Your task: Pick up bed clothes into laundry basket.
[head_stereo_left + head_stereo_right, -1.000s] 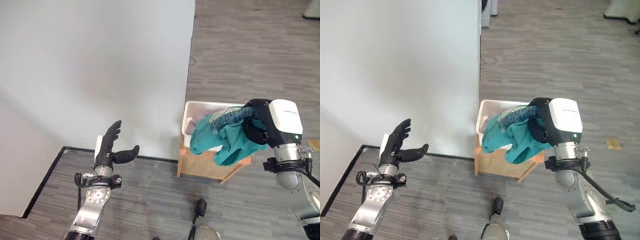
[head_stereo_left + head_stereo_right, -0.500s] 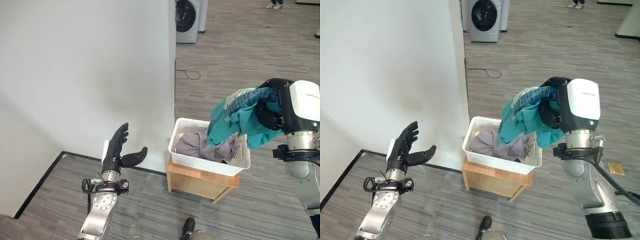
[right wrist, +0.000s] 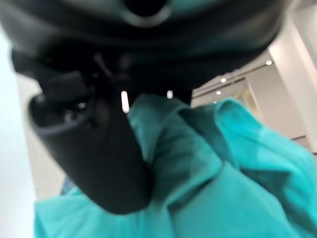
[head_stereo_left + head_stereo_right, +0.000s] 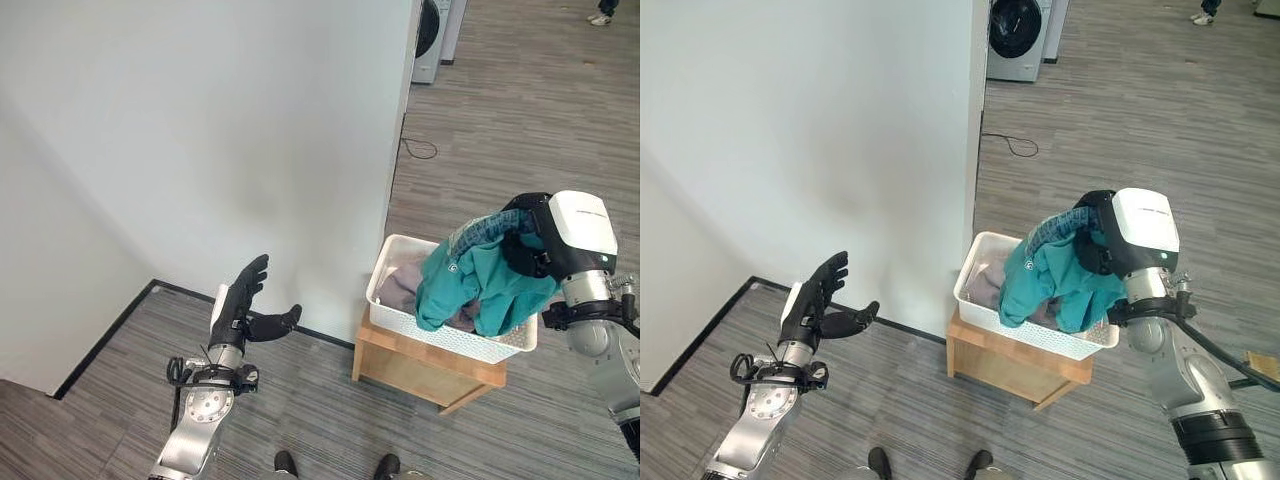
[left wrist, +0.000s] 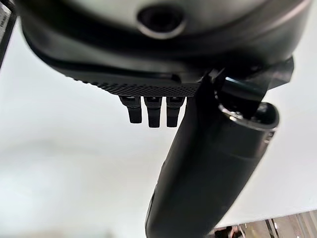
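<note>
At the right of the left eye view, the right hand point(image 4: 527, 245) is clenched on a bunch of teal clothing point(image 4: 470, 285), its fingers buried in the cloth; the right wrist view shows the thumb point(image 3: 94, 148) pressed against the same teal fabric point(image 3: 208, 188). The garment hangs from the hand down over the white laundry basket point(image 4: 400, 310), its lower folds reaching into the basket and draping across the near rim. A greyish-mauve piece of clothing point(image 4: 398, 288) already lies inside the basket, at its left end, partly covered by the teal cloth. The basket sits on a low wooden stand point(image 4: 420, 365) in the lower right of the frame, just beside the corner of a white wall point(image 4: 220, 140). The left hand point(image 4: 243, 305) is raised in the lower left centre of the frame, well apart from the basket, with fingers straight and spread and thumb held out to the side, holding nothing; its wrist view shows the fingertips point(image 5: 152, 113) and thumb against the plain wall. A washing machine point(image 4: 1017, 35) stands at the top centre of the right eye view, on the grey wood-look floor point(image 4: 520, 110), with a person's shoes point(image 4: 1203, 15) at the top right.
</note>
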